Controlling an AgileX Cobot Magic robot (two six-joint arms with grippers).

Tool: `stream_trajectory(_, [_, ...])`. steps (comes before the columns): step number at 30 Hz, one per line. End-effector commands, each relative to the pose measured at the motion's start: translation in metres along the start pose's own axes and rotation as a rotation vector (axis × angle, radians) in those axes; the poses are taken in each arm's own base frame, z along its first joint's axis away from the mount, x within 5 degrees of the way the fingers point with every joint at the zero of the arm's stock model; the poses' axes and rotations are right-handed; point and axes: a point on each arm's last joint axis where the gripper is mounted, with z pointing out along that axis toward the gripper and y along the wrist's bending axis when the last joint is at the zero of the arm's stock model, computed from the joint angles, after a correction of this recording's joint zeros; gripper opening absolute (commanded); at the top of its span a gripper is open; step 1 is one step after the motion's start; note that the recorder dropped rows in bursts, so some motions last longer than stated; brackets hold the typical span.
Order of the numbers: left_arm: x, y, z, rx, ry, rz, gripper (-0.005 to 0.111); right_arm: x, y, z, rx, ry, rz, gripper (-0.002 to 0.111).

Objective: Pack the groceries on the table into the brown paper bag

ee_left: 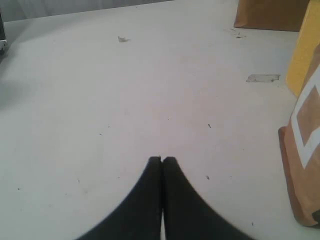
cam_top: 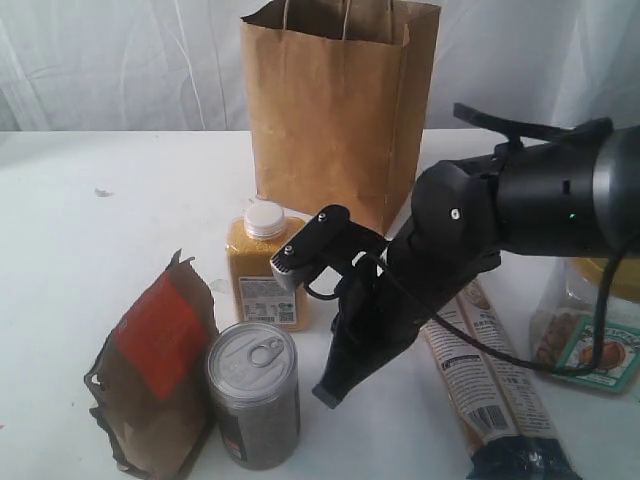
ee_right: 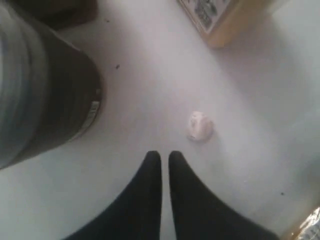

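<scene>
**Exterior view.** The right tool (cam_top: pixel 335 393), at lower centre of the frame, points down at the tabletop (cam_top: pixel 100 230). Its jaws are drawn to a narrow slit with nothing between them. The silver pull-tab can (cam_top: pixel 253 395) stands just left of it, the yellow-grain bottle (cam_top: pixel 262 268) above-left, and the long pasta packet (cam_top: pixel 490 385) to its right; none touches it. The brown paper bag (cam_top: pixel 340 110) stands upright at top centre, behind the arm. The orange-labelled brown pouch (cam_top: pixel 155 375) sits at lower left, beside the can.

**Left wrist view.** The left tool (ee_left: pixel 162 160) is fully closed and empty, over bare tabletop.
</scene>
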Motion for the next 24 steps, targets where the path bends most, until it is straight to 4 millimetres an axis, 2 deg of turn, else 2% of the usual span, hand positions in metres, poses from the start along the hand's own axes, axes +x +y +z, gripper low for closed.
stream_trajectory(1, [0.001, 0.0, 0.0, 0.006, -0.001, 0.002, 0.0, -0.002, -0.003, 0.018, 0.012, 0.014, -0.023, 0.027])
stream_trajectory(3, [0.001, 0.0, 0.0, 0.006, -0.001, 0.002, 0.0, -0.003, -0.006, 0.026, 0.028, -0.003, -0.02, 0.032])
stream_trajectory(11, [0.001, 0.0, 0.0, 0.006, -0.001, 0.002, 0.0, -0.004, -0.012, 0.049, 0.063, -0.029, -0.017, 0.032])
stream_trajectory(20, [0.001, 0.0, 0.0, 0.006, -0.001, 0.002, 0.0, 0.0, -0.013, 0.056, 0.062, 0.006, -0.044, 0.03])
stream_trajectory(22, [0.001, 0.0, 0.0, 0.006, -0.001, 0.002, 0.0, 0.0, -0.012, 0.056, 0.061, 0.008, -0.044, 0.023])
stream_trajectory(24, [0.001, 0.0, 0.0, 0.006, -0.001, 0.002, 0.0, 0.001, -0.012, 0.056, 0.06, 0.009, -0.044, 0.011])
